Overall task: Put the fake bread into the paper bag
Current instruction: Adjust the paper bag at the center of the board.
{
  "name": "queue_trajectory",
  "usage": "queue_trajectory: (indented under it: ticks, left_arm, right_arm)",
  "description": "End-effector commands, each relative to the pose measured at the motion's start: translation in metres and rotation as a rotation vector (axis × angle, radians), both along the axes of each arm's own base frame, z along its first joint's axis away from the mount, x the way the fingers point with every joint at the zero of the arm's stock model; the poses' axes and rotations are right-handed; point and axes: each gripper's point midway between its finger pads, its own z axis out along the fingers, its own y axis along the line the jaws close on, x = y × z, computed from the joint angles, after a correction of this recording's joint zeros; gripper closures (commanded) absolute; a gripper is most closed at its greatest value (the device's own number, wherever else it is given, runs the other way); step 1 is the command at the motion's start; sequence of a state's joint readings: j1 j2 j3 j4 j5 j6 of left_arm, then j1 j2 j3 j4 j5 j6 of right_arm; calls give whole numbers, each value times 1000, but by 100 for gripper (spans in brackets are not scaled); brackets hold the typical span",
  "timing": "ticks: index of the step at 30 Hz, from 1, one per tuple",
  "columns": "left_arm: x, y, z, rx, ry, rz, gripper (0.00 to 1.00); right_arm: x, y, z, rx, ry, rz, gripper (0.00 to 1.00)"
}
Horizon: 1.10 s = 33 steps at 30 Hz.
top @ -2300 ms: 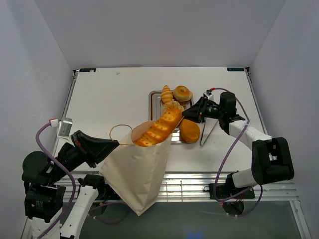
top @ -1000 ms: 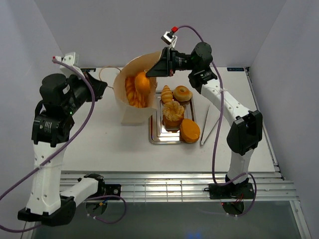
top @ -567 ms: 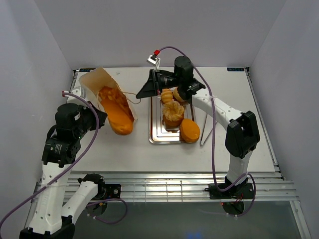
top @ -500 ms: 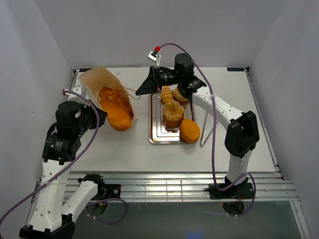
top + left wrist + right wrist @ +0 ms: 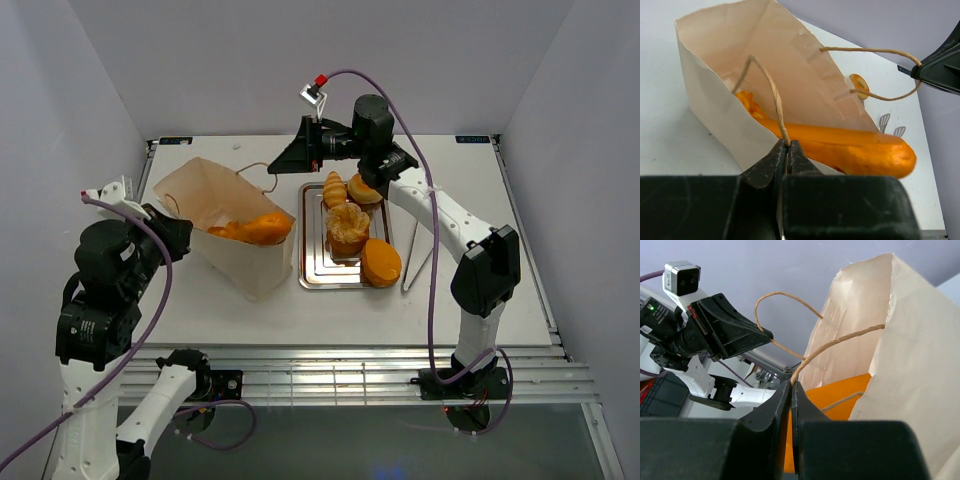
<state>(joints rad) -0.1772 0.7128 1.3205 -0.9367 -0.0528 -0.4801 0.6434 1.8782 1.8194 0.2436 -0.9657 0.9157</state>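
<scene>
The left gripper (image 5: 786, 146) is closed, its fingertips pinched on a cord handle (image 5: 765, 85) of the paper bag (image 5: 715, 105). In the top view the left gripper (image 5: 176, 232) is seen at the bag's left edge. The right gripper (image 5: 791, 385) is likewise closed, nipping the second cord handle (image 5: 840, 342), which bows in a loose loop from the bag's rim to the fingertips. From above, the right gripper (image 5: 277, 168) is seen over the far side of the table, just beyond the bag, with the second cord handle (image 5: 255, 168) looped up to it.

Between the two grippers the paper bag (image 5: 240, 265) is held spread open and tilted, left of the silver tray (image 5: 313, 272) and just beside it. Whether its base rests on the table (image 5: 470, 200) cannot be told. A long loaf (image 5: 850, 147) is lodged inside the bag, glossy and orange, with its rounded end projecting past the rim. From above, the long loaf (image 5: 258, 229) is seen across the mouth, with more orange bread partly hidden behind it.

On the tray, four breads are left: a croissant (image 5: 334, 188) at the far end, a bagel (image 5: 360, 192) beside it and partly covered by the right arm, a ridged round piece (image 5: 347, 227) in the middle, and a round roll (image 5: 381, 262) at the near right corner. Metal tongs (image 5: 420, 255) lie on the table just right of the tray.
</scene>
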Motion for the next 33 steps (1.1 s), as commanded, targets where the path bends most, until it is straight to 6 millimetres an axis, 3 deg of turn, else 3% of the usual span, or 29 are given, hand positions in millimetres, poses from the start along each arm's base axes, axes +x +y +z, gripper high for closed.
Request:
queue_trajectory:
  ticks: [1,6,7,13,18,20,21,23,27,33]
  left_arm:
    - [-4,14,5,2,-12,77,100]
    - [1,18,-38,41,124,107,100]
    - [1,19,-43,46,132,111,100]
    - [12,26,-30,77,99,145,100]
    - [29,28,3,80,56,168,100]
    - [31,27,9,84,46,163,100]
    - [31,27,7,85,51,163,100]
    - [31,30,1,93,65,174,100]
    - [23,35,-19,107,104,195,100]
    - [9,36,-24,113,109,187,100]
  right_arm:
    - [-6,-3,27,46,-53,-15,92]
    - [-8,-1,11,16,-19,-4,92]
    - [-12,-4,18,28,-39,-17,92]
    - [-1,-7,38,25,-88,-126,92]
    - [-6,-16,58,37,-99,-280,92]
    - [-7,-16,55,12,-117,-330,92]
    - [-12,-20,60,16,-129,-346,92]
    - [-13,-20,46,-7,-113,-371,92]
    - [-23,-23,44,5,-125,-391,92]
    - [-35,-12,48,-14,-171,-389,92]
